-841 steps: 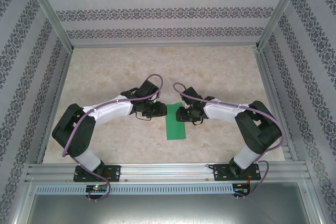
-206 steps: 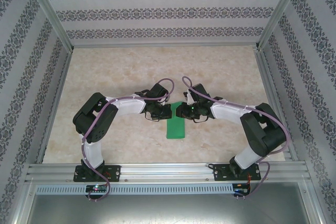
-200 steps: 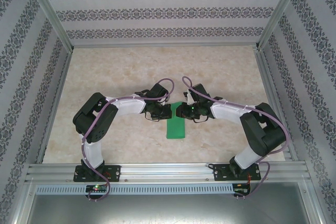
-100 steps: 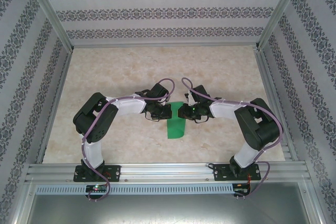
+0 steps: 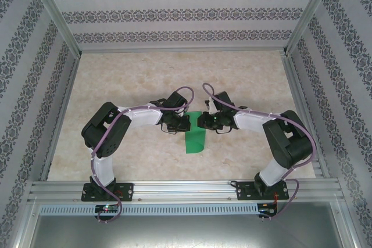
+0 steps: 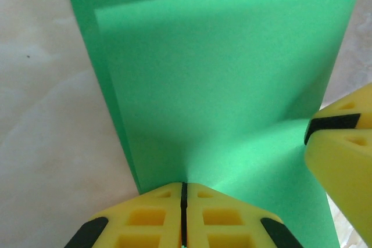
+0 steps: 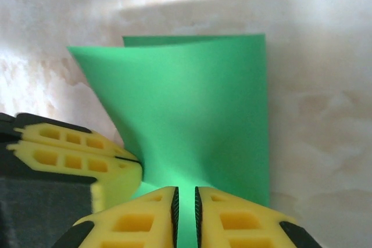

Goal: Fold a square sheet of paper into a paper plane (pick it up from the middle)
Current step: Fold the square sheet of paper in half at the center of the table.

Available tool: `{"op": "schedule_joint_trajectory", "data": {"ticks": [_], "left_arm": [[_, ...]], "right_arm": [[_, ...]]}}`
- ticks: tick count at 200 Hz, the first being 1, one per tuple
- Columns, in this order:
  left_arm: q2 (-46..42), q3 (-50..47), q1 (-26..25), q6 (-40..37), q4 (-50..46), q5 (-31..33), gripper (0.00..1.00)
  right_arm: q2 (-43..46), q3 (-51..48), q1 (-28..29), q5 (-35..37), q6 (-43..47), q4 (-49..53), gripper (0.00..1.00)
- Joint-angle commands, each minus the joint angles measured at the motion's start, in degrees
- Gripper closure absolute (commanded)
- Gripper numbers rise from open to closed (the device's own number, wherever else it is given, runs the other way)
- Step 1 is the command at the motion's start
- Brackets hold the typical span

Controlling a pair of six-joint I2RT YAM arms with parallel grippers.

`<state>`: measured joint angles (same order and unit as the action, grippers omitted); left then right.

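Just below the middle of the overhead frame, a green paper sheet [image 5: 196,142] lies on the pale, marble-patterned counter [image 5: 244,74]. It is thin, matte and bright, and it is folded over on itself into a narrow upright rectangle. Its upper end is raised between the two arms, which meet there from left and right. The left tool [image 5: 185,124] has yellow plastic fingers with moulded triangular pockets and black side pads. In the left wrist view these fingers are pressed fully together at the bottom centre, pinching the sheet's near edge. The paper [image 6: 221,85] rises from the pinch in a soft, uncreased curve. Along its left and top edges a darker under-layer shows as a thin offset strip, so the two layers do not quite line up. A finger of the right tool [image 6: 343,155] enters at the lower right, against the paper's right edge. In the right wrist view the right tool [image 7: 185,190] sits at the bottom centre, its jaws all but closed to a narrow slit with green paper in it, but it is not yet nipping the sheet. From there the paper [image 7: 197,103] fans upward, the top layer bowed to the left with a sharp corner at upper left. The left tool [image 7: 87,158] grips it from the lower left.
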<state>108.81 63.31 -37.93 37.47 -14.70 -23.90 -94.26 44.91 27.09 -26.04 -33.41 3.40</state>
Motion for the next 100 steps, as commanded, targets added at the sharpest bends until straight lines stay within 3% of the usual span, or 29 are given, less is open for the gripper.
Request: {"op": "schedule_joint_trajectory", "data": {"ticks": [1,100], "left_arm": [[3.4,-1.5,-0.6,-1.5,-7.2,5.7,0.9],[2.0,-2.6,-0.5,-2.6,-8.9,7.4,0.9]], "right_arm": [[-2.0,2.4,-0.5,-0.5,1.0,0.5,0.82],[-6.2,1.4,-4.3,3.4,3.2,-0.5,0.85]]}}
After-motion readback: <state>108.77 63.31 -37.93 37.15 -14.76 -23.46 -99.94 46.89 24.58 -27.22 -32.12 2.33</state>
